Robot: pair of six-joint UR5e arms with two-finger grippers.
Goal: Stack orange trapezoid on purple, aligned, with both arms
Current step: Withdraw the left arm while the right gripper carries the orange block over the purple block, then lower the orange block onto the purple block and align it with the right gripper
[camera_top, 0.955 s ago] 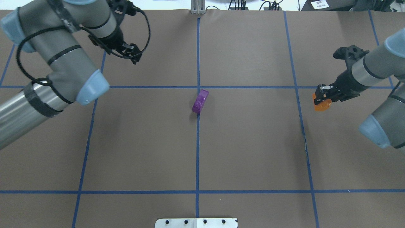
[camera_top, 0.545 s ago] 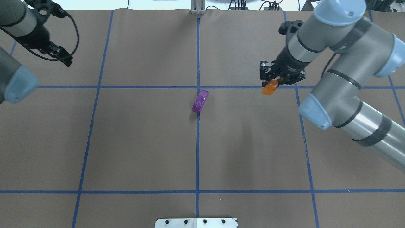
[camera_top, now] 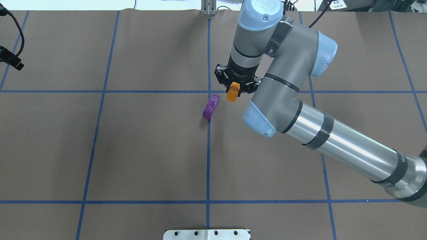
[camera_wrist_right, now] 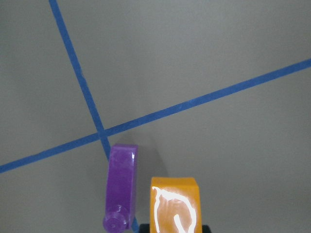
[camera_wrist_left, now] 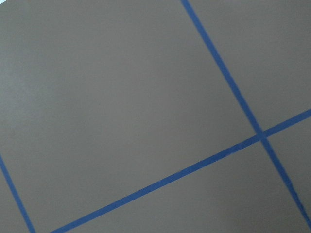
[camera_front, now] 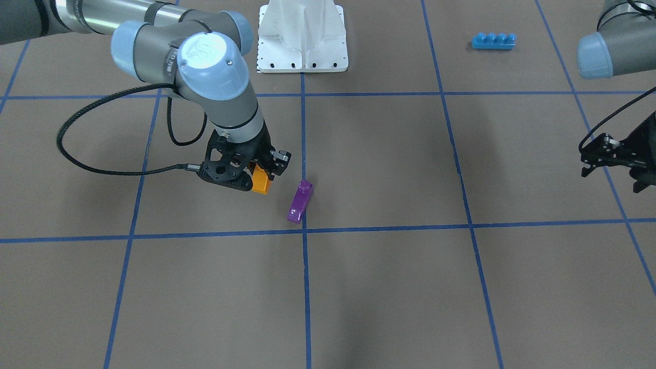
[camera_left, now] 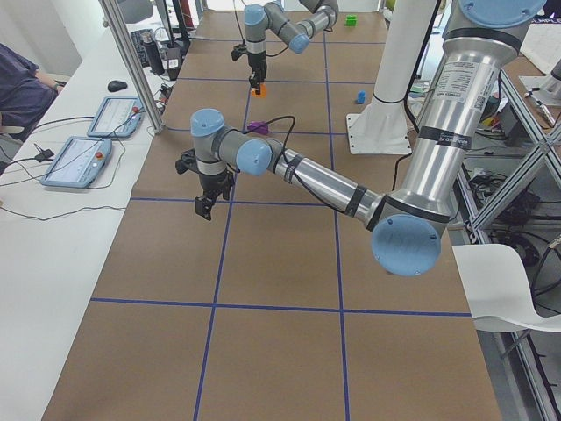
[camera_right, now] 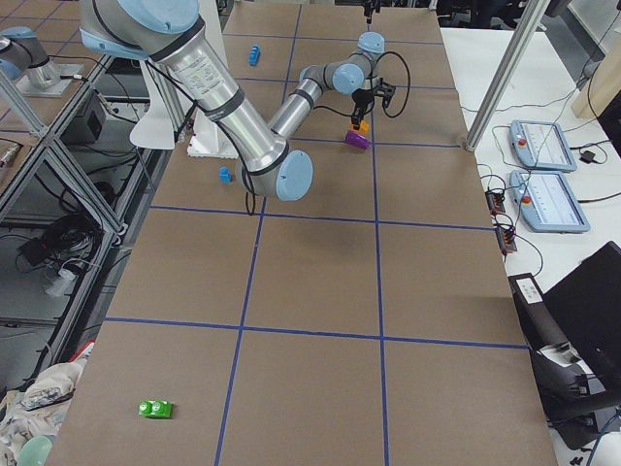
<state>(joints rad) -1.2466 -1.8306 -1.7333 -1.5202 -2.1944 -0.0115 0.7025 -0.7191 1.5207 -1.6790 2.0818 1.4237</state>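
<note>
The purple brick (camera_top: 211, 106) rests on the brown table by the centre blue line; it also shows in the front view (camera_front: 300, 201) and the right wrist view (camera_wrist_right: 121, 187). My right gripper (camera_top: 234, 87) is shut on the orange trapezoid (camera_top: 232, 92) and holds it just beside the purple brick, to its right in the overhead view, apart from it. The orange trapezoid also shows in the front view (camera_front: 261, 180) and the right wrist view (camera_wrist_right: 175, 206). My left gripper (camera_front: 612, 171) hangs far off at the table's left side, open and empty.
A long blue four-stud brick (camera_front: 493, 41) lies near the white pedestal base (camera_front: 302, 36). A small blue brick (camera_right: 224, 175) and a green brick (camera_right: 155, 409) lie far from the centre. Blue tape lines grid the table.
My right arm has swung in from the table's right side with the orange trapezoid to beside the purple brick. My left arm has drawn back to the far left.
</note>
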